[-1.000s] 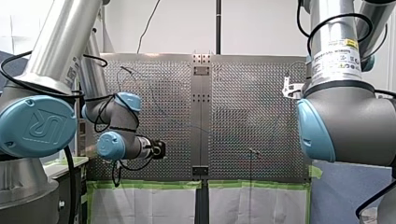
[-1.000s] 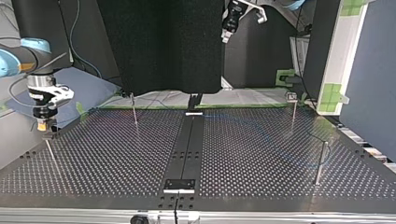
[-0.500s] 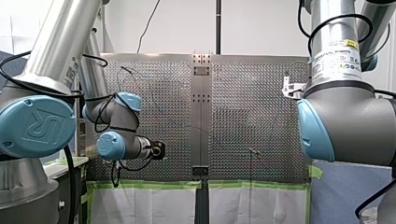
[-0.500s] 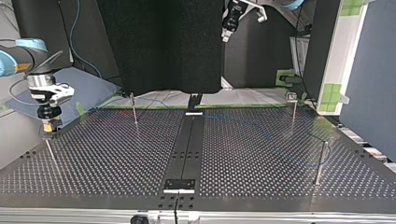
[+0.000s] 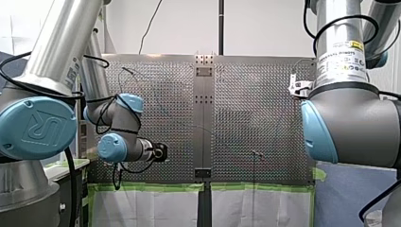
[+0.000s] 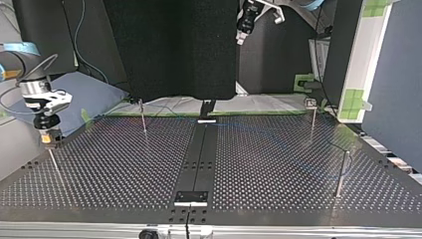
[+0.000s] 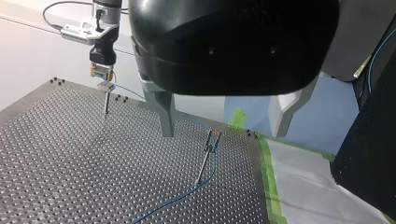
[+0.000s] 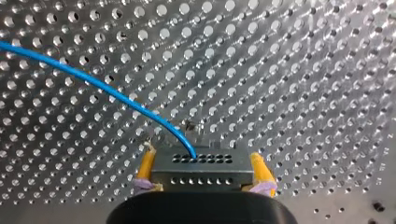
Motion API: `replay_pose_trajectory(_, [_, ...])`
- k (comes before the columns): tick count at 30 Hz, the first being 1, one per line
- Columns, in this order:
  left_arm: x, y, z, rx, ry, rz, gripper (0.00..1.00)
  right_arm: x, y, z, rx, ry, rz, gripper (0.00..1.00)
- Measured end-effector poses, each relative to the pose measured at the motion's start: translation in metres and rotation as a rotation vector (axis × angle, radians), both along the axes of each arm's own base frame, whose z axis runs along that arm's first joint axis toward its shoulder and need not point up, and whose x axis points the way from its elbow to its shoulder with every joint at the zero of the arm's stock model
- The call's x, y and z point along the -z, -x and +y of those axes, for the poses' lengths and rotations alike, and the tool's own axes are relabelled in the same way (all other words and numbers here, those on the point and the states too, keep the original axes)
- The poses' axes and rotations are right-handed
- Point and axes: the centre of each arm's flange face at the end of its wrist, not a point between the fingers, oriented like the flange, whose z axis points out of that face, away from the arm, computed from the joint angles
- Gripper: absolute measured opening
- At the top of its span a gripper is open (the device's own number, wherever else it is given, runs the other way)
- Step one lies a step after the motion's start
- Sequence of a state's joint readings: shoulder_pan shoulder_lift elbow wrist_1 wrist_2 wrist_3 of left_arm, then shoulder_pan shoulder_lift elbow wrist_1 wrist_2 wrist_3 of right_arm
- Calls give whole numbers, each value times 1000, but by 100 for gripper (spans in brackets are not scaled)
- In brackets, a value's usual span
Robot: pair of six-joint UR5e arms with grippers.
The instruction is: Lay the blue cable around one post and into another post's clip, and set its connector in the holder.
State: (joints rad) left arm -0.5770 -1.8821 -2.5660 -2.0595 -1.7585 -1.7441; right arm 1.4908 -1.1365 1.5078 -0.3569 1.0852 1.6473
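Note:
In the right wrist view my right gripper (image 8: 201,157) is shut on the grey connector (image 8: 201,170), yellow pads at both its ends. The blue cable (image 8: 107,88) leaves the connector's top face. In the top view my right gripper (image 6: 46,132) holds the connector (image 6: 50,140) just over a thin post (image 6: 54,167) at the left edge. The cable (image 7: 187,193) runs along the plate past a clip post (image 7: 205,156). My left gripper (image 7: 222,134) hangs open and empty high above the table, and shows as my left gripper (image 6: 242,31) at the top view's top.
Three more posts stand on the perforated plate (image 6: 124,169): a post (image 6: 143,118) at the back left, a tagged post (image 6: 312,117) at the back right and a thicker post (image 6: 341,174) at the right. A black rail (image 6: 199,159) runs down the middle.
My right arm has drifted a little toward the top view's left with the connector still in its grip. My left arm has stayed where it was.

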Motion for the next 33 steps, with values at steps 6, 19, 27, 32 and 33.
replay_pose_trajectory(6, [0,1,0,1,-1,2,100,1,7,-2,3,-4,-5,0])
replay_pose_trajectory(19, [0,2,0,-9,-5,1,100,19,9,-19,-1,-31,4,0])
replay_pose_trajectory(27, [0,3,0,-8,-5,2,100,14,9,-24,-8,-25,4,0])
replay_pose_trajectory(32, [0,4,-1,-4,-3,2,100,13,10,-26,-15,-19,4,0])
replay_pose_trajectory(33, [0,4,-1,-3,-3,3,100,13,10,-26,-16,-19,4,0])
